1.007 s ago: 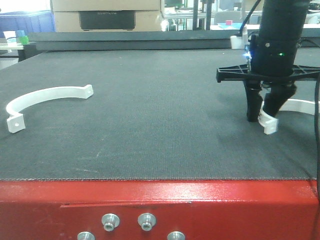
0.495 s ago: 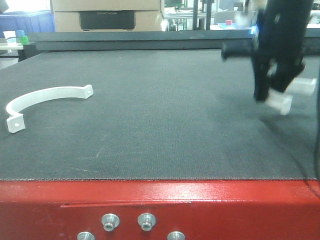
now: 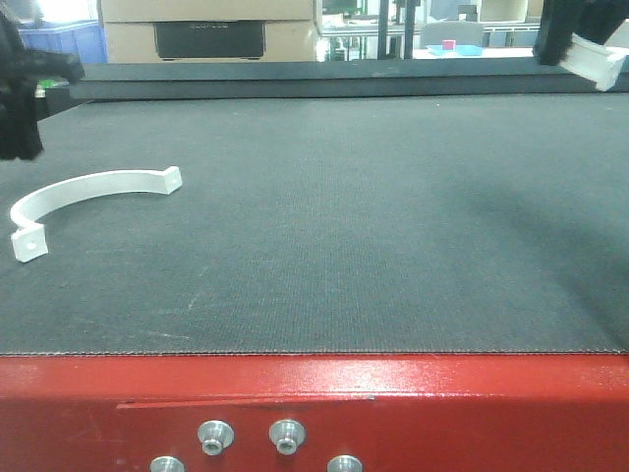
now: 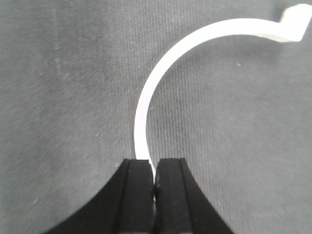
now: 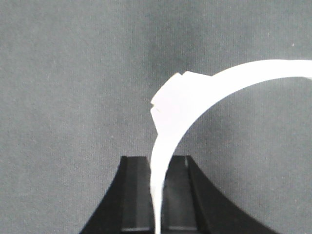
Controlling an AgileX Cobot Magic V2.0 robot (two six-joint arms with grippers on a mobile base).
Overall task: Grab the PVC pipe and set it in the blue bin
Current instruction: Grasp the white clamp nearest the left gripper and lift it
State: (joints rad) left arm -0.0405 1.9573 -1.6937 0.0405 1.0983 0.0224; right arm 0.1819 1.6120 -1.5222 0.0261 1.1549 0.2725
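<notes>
**Front view:** One curved white PVC piece, the lying pipe [image 3: 93, 185], rests flat on the dark tabletop [image 3: 344, 246]. Far to the right of it and high up, the right end effector [image 3: 556, 41] has the other piece, the carried pipe [image 3: 595, 61]. It is up in the air, so it cannot drag on the mat. The left end effector [image 3: 20, 98] is a dark blur just above the lying pipe's left end. I think it is there to take that one. A blue box [image 3: 74, 39] sits far behind the lying pipe. It may be the bin.

**Left wrist view:** The left end effector [image 4: 154, 168] has its two black fingers pressed together, with nothing in them. The lying pipe [image 4: 161, 83] curves away just past their tips. The fingers would need to open first.

**Right wrist view:** The right end effector [image 5: 157, 195] squeezes the thin edge of the carried pipe [image 5: 180, 105], so it will not slip.
</notes>
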